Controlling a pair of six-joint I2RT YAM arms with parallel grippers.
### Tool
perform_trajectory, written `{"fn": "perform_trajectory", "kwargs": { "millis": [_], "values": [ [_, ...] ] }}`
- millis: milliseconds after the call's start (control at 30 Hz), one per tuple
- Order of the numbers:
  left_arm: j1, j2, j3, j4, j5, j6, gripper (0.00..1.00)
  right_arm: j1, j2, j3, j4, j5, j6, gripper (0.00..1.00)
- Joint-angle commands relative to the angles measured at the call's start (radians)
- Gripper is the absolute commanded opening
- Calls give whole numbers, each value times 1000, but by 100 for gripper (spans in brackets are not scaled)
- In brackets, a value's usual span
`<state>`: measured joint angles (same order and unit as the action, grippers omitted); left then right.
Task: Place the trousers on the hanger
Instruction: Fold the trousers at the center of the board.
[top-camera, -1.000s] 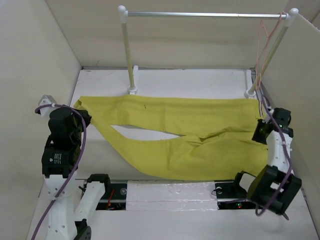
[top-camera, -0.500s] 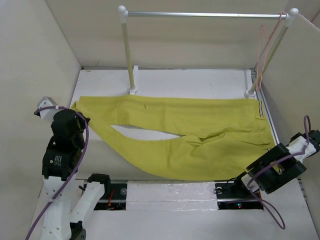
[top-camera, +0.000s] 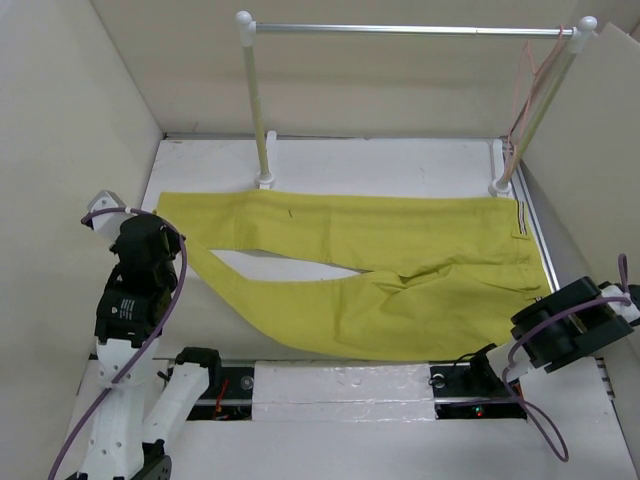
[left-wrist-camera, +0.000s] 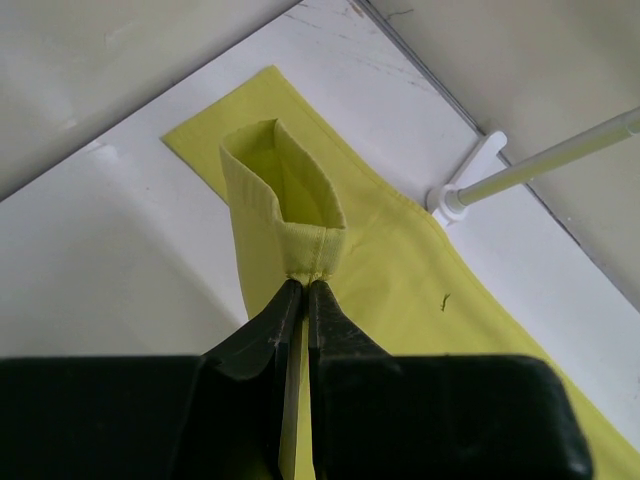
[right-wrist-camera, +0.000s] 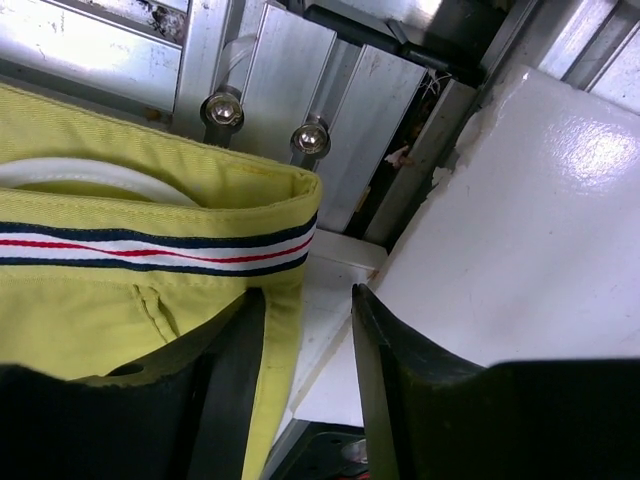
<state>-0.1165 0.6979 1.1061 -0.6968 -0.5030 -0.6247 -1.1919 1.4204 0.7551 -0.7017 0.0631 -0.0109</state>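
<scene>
One leg hem (left-wrist-camera: 300, 240) is pinched tight in our left gripper (left-wrist-camera: 303, 290). Our right gripper (right-wrist-camera: 308, 295) gapes beside the waistband (right-wrist-camera: 150, 245) and holds nothing. The trousers (top-camera: 400, 240) lie before the stand (top-camera: 400, 29) with that leg held up, and the hanger (top-camera: 516, 100) hangs at its right end. We judge the hanging is not yet done.

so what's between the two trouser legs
Only a bare wedge of white table, seen in the top view, where the legs of the trousers fork apart.

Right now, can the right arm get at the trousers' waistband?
Probably yes: the right gripper is open right beside the striped waistband corner of the yellow trousers, with nothing between.
</scene>
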Motion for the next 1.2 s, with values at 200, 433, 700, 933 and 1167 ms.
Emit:
{"fn": "perform_trajectory", "kwargs": {
  "millis": [200, 433, 700, 933, 1167],
  "values": [
    [-3, 6, -71, 83, -160, 82, 0, 12, -24, -25, 166, -55, -57, 5],
    [-3, 73, -63, 125, -138, 79, 0, 266, -165, 80, 85, -34, -23, 0],
    [-3, 205, -19, 77, -209, 68, 0, 489, -135, 425, -64, 83, -34, 0],
    [18, 330, 133, -6, -330, 49, 0, 609, -52, 656, -62, 2, -98, 0],
    [96, 494, 188, -63, -406, 40, 0, 661, 98, 746, 58, -86, -106, 0]
  ]
}}
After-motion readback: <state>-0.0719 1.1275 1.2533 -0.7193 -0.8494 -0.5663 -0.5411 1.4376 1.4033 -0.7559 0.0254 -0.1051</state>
